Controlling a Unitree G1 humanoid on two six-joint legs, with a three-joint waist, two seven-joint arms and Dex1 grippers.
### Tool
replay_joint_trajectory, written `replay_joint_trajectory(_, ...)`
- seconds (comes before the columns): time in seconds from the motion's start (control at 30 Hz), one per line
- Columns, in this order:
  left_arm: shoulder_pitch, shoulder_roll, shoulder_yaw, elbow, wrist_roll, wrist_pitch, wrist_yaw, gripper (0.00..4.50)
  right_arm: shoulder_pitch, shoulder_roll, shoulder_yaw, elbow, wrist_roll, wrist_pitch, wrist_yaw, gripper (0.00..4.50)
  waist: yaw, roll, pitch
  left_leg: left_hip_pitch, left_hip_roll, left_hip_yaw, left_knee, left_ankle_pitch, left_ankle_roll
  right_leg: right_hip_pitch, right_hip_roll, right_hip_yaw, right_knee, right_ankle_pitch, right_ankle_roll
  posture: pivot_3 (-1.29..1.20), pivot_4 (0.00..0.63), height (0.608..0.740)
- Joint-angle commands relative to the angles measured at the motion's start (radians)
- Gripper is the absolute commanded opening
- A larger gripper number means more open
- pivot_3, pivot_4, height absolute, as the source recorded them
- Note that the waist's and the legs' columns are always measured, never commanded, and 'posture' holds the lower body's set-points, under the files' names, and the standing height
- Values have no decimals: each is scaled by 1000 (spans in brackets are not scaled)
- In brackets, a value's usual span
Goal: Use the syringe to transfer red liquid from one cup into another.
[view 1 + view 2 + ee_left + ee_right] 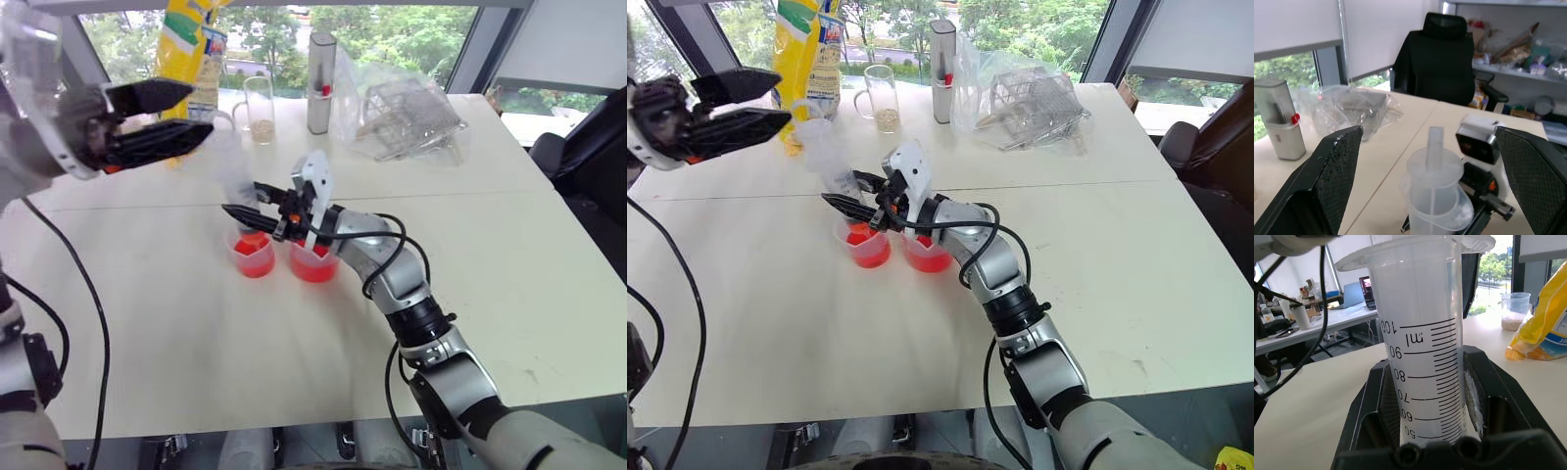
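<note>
Right gripper [854, 196] is clamped on the lower barrel of the syringe [828, 155], black fingers [1382, 401] pressed to either side of the printed scale, as the right wrist view shows. The syringe stands nearly upright, tilted slightly toward 11 o'clock, with its lower end in the mouth of the left cup; that end shows below the fingers, but contact with the liquid cannot be told. The smaller cup [862, 245] and the larger spouted cup [927, 253] stand side by side near mid-table, just beside one another, the larger at 3 o'clock of the smaller. Both hold red liquid [866, 238]. The syringe barrel looks clear, no red seen in the graduated part. Left gripper [749, 103] hangs above the table at about 10 o'clock of the cups, fingers spread wide and grasping nothing; the left wrist view looks between them at the syringe's plunger top. At the far edge, around 12 o'clock of the cups: a yellow bag [808, 54], a glass mug [882, 98], a tall grey canister [942, 69], and a wire rack in a plastic bag [1029, 103].
</note>
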Motion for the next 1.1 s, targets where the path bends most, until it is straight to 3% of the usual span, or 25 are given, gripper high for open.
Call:
replay_joint_trajectory(0.03,-32,-10,-11,-5,13,-31,-3,4429,-8,17,0,-28,-5,-22,4,1426,0,0,0,0,0,0,0,0,0,0,0,0,0,0,0,0,150,740)
replay_joint_trajectory(0.23,-31,-33,-43,4,36,-42,-3,4429,-6,19,0,-33,-14,-21,6,1426,0,0,0,0,0,0,0,0,0,0,0,0,0,0,0,0,150,740)
replay_joint_trajectory(0.27,-32,-34,-41,5,33,-39,-2,4193,-6,20,0,-33,-16,-21,6,1426,0,0,0,0,0,0,0,0,0,0,0,0,0,0,0,0,150,740)
replay_joint_trajectory(0.33,-33,-35,-37,5,29,-35,-1,3559,-6,21,-1,-33,-18,-21,7,1426,-1,0,0,0,0,0,0,0,0,0,0,0,0,0,0,0,150,740)
replay_joint_trajectory(0.57,-29,-28,-35,-7,16,-23,-10,49,-8,23,-2,-29,-22,-22,11,1426,0,0,0,0,0,0,0,0,0,0,0,0,0,0,0,0,150,740)
replay_joint_trajectory(1.1,62,1,-106,-41,95,-89,-78,18,-72,34,-58,-57,0,14,-8,1426,0,0,0,0,0,0,0,0,0,0,0,0,0,0,0,0,150,740)
